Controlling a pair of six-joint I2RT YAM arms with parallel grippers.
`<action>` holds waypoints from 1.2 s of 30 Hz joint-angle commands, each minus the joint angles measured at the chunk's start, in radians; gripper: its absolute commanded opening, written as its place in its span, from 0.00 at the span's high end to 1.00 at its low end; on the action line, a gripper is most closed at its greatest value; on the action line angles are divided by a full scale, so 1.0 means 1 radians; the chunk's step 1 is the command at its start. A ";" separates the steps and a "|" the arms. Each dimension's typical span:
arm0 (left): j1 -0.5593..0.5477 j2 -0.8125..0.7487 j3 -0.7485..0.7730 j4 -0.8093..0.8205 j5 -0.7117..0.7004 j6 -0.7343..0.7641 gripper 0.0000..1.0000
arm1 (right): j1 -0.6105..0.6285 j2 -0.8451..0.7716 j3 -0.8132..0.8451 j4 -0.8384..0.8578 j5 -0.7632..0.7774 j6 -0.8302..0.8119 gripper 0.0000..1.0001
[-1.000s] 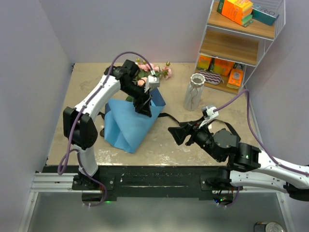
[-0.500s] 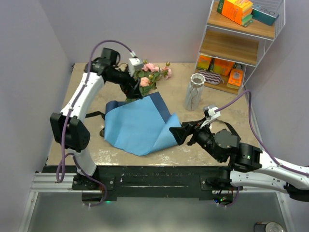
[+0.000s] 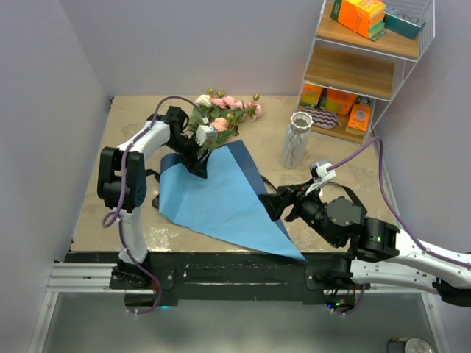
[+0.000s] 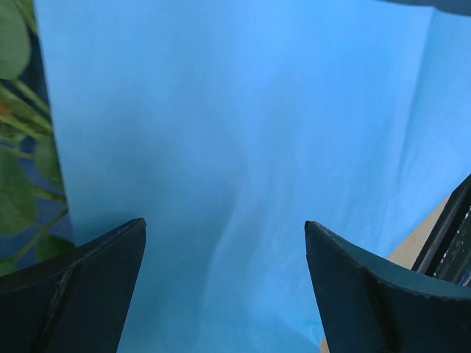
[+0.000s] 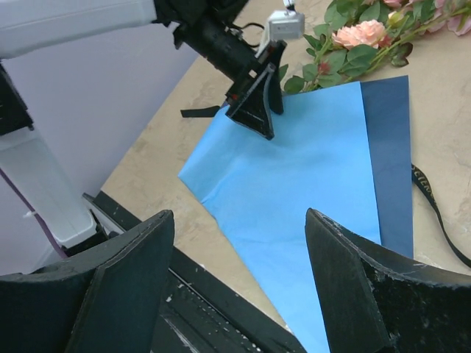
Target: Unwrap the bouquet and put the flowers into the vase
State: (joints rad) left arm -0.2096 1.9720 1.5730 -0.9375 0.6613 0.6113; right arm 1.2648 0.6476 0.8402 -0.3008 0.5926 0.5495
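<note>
Flowers (image 3: pixel 224 112) by paper's (image 3: pixel 221 202) far edge; L gripper (image 3: pixel 199 170) spread.

One blue paper sheet (image 3: pixel 221 198), one black ribbon (image 5: pixel 434 210), one ribbed whitish vase (image 3: pixel 296 140), one bunch of roses (image 3: pixel 224 110), one wire shelf unit (image 3: pixel 368 70), one table (image 3: pixel 132 118).

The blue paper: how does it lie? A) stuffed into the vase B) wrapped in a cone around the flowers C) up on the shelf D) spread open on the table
D: the paper lies flat and unrolled on the table, flowers loose at its far edge.
</note>
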 commanded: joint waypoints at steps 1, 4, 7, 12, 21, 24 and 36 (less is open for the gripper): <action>0.006 0.060 0.085 -0.017 0.047 0.044 0.07 | 0.001 -0.014 0.020 0.006 0.012 0.009 0.25; 0.006 0.087 0.122 0.018 0.026 0.019 0.07 | 0.001 -0.011 0.013 0.015 0.003 0.013 0.26; 0.006 0.105 0.150 0.028 0.020 0.010 0.07 | 0.001 -0.006 0.002 0.026 -0.004 0.018 0.26; 0.006 0.105 0.159 0.040 0.035 0.005 0.07 | 0.002 0.000 -0.013 0.035 -0.004 0.020 0.27; 0.004 0.143 0.179 0.051 0.017 0.007 0.07 | 0.001 0.000 -0.015 0.045 0.000 0.010 0.27; 0.004 0.145 0.182 0.072 0.000 0.001 0.07 | 0.001 -0.002 -0.019 0.046 -0.004 0.013 0.28; 0.003 0.146 0.185 0.086 -0.023 0.005 0.08 | 0.001 0.000 -0.021 0.057 -0.016 0.017 0.30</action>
State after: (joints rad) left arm -0.2096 2.1246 1.7271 -0.8612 0.6262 0.6132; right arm 1.2648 0.6533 0.8257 -0.2893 0.5838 0.5575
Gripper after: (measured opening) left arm 0.919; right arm 0.709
